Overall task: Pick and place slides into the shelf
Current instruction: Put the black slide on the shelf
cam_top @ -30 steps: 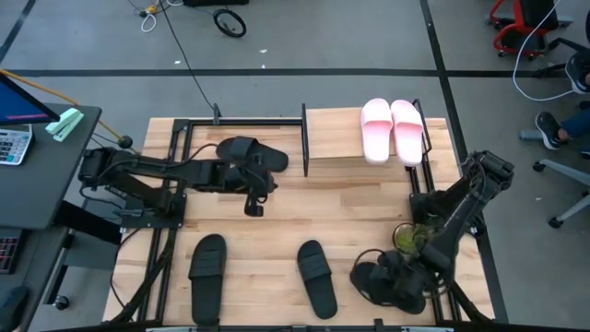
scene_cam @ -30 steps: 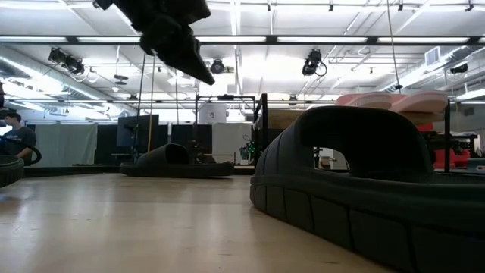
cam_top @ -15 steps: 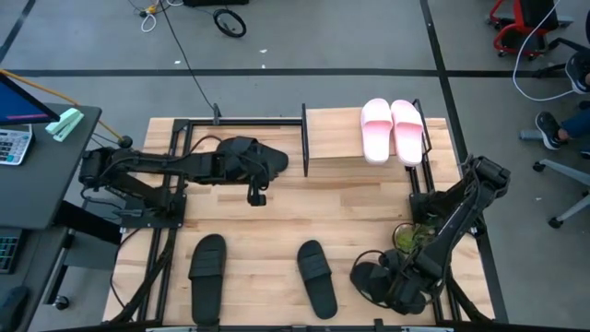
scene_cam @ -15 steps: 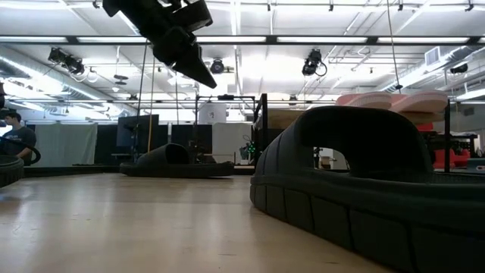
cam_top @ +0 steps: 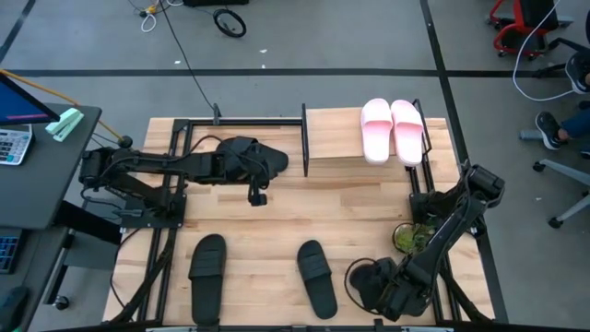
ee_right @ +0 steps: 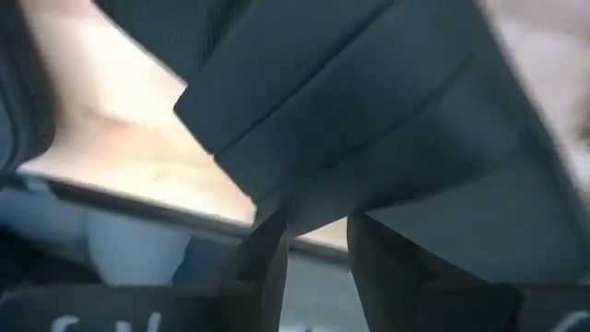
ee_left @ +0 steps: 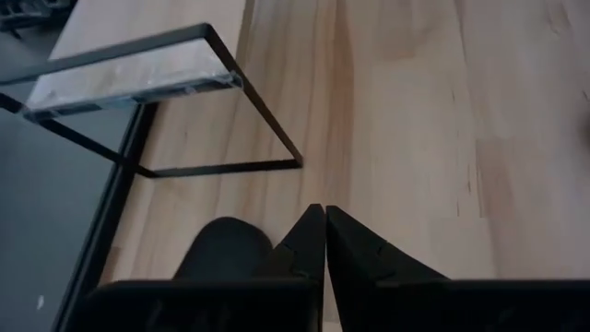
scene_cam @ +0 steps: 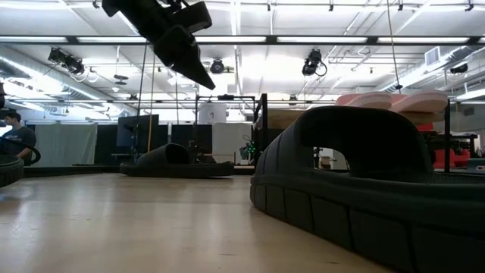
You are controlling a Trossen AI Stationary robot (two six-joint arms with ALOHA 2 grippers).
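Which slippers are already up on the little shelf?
The two pale pink slides, side by side on the shelf's top board. The black slides are all down on the table.

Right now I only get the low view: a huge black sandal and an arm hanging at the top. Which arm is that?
Observer: The left one. Its wrist view shows the left gripper with fingers pressed shut and empty, above the table.
Operator: Where's the other arm?
Observer: The right gripper is low at the table's front right corner, fingers apart, right against a black slide.
Operator: Is the rack full?
Observer: No. The pink slides sit side by side at the right end of the shelf; the rest of its top board is bare.
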